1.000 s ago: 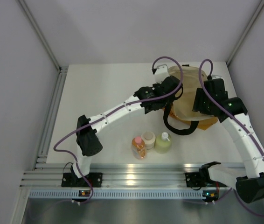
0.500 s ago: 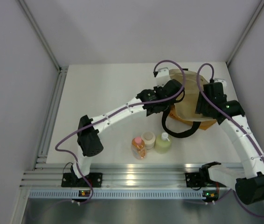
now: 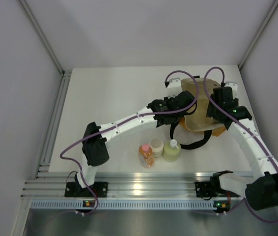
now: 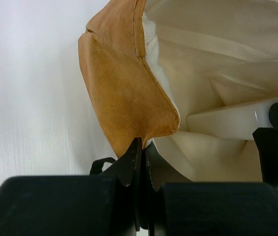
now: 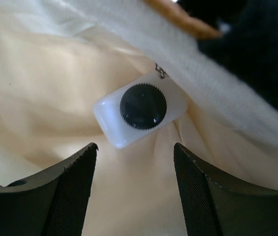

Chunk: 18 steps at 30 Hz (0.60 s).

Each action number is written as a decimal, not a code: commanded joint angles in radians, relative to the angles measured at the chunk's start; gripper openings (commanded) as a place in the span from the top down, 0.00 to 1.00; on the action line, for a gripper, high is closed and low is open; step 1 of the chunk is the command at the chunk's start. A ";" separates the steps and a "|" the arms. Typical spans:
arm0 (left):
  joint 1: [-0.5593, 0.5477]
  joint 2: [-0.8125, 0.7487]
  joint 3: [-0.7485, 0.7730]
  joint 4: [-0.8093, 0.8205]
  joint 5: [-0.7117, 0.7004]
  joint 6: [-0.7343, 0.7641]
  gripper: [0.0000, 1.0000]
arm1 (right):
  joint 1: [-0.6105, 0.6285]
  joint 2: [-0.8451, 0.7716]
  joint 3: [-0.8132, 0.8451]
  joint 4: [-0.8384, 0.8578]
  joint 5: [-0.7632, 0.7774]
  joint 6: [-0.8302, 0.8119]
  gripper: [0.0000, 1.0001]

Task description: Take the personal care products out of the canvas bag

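Two pincers: my left pincer [image 4: 140,146] pinches the canvas bag [image 4: 124,93]; my right pincer [image 5: 135,150] stands spread before the white bottle [image 5: 110,117] inside.

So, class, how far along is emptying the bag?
Done: orange bottle, jar and green bottle stand on the table. In hand: left jaws are shut on the bag rim; right jaws are open, facing the white bottle inside, not gripping it. Left: grasp that bottle and lift it out.
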 commanded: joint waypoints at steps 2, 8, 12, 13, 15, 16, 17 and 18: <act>-0.007 0.004 -0.018 0.002 -0.038 0.012 1.00 | -0.042 0.039 0.006 0.106 0.005 -0.028 0.37; -0.011 0.001 -0.020 0.004 -0.047 0.021 1.00 | -0.085 0.058 -0.002 0.141 -0.037 -0.040 0.38; -0.011 0.002 -0.021 0.004 -0.050 0.027 1.00 | -0.087 0.059 -0.008 0.170 -0.068 -0.083 0.36; -0.011 0.002 -0.020 0.002 -0.052 0.027 1.00 | -0.091 0.062 -0.003 0.166 -0.069 -0.075 0.35; -0.012 -0.002 -0.026 0.002 -0.052 0.030 1.00 | -0.097 0.064 0.030 0.101 -0.060 0.012 0.33; -0.012 -0.002 -0.027 0.004 -0.058 0.030 1.00 | -0.096 0.058 0.029 0.092 -0.067 0.046 0.32; -0.012 -0.004 -0.032 0.004 -0.059 0.032 1.00 | -0.094 0.029 0.023 0.086 -0.069 0.129 0.30; -0.012 -0.005 -0.032 0.004 -0.061 0.032 1.00 | -0.096 0.010 0.003 0.086 -0.066 0.174 0.21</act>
